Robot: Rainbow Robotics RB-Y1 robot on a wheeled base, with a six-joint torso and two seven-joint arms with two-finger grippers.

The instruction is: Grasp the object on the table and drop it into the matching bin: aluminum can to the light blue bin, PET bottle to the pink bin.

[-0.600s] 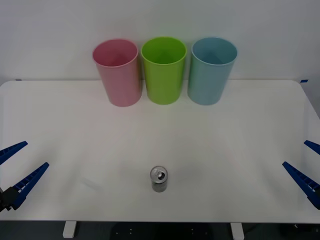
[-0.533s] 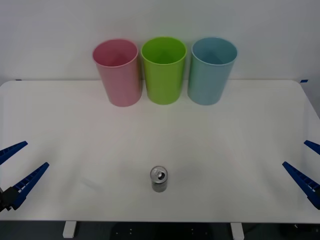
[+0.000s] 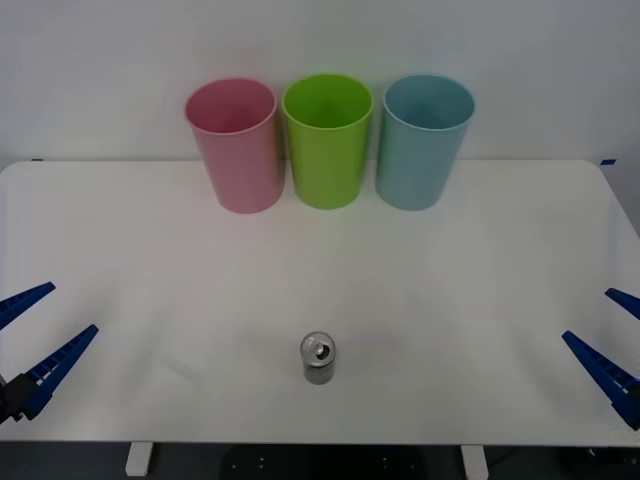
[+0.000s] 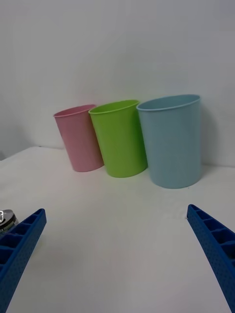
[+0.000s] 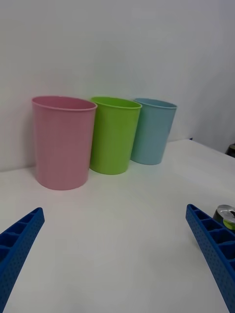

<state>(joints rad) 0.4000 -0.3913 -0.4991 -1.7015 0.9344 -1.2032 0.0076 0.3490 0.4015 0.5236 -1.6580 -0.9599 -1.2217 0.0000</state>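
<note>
A tall, tapered lime green plastic cup-shaped bin [image 3: 327,140] with a round open rim stands upright at the far side, the middle 1 of a row of 3. Behind it rises a plain white wall [image 3: 320,35]. Below the near edge, 2 white legs [image 3: 139,459] show against dark floor.

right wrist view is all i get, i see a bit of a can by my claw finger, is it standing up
Observer: Yes. The front view shows the aluminum can upright, pull-tab up, near the table's front edge.
Operator: is the left claw near it
Observer: No. The left claw hangs open at the table's left edge, apart from the can.
Operator: anything in the light blue bin
Observer: From above, the light blue bin looks empty; the right claw is open at the right edge.
</note>
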